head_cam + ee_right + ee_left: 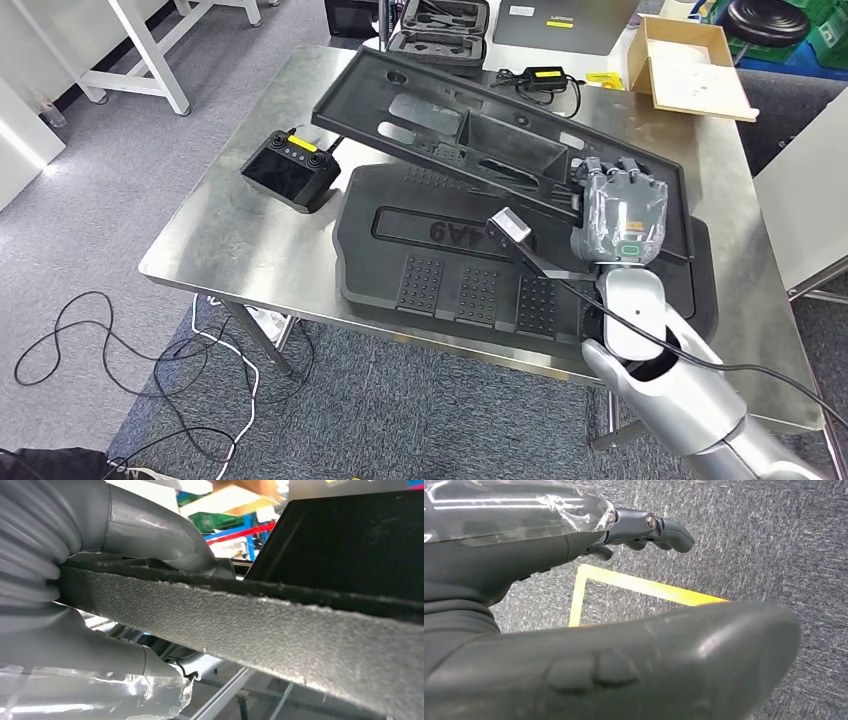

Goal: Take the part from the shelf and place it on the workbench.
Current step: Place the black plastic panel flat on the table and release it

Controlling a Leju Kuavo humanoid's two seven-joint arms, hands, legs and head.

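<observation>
Black part (500,140) edge in right hand (618,215), tilted above workbench (230,215).

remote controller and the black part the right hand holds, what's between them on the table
Bare steel workbench: the head view shows nothing between the remote controller and the tilted black part held by the right hand.

A brushed, dully reflective metal top is seen on the workbench (230,235). The part (480,150) is moulded in matt black plastic; in the right wrist view its edge (250,625) is shown as coarse and grainy. The black panel (450,270) beneath it is given raised stippled patches. The right hand (617,215) is made of smooth grey plastic and wrapped in glossy clear film, as is the left hand (574,645). The floor (774,535) is covered in rough grey carpet, and the box (688,68) is plain brown cardboard.
</observation>
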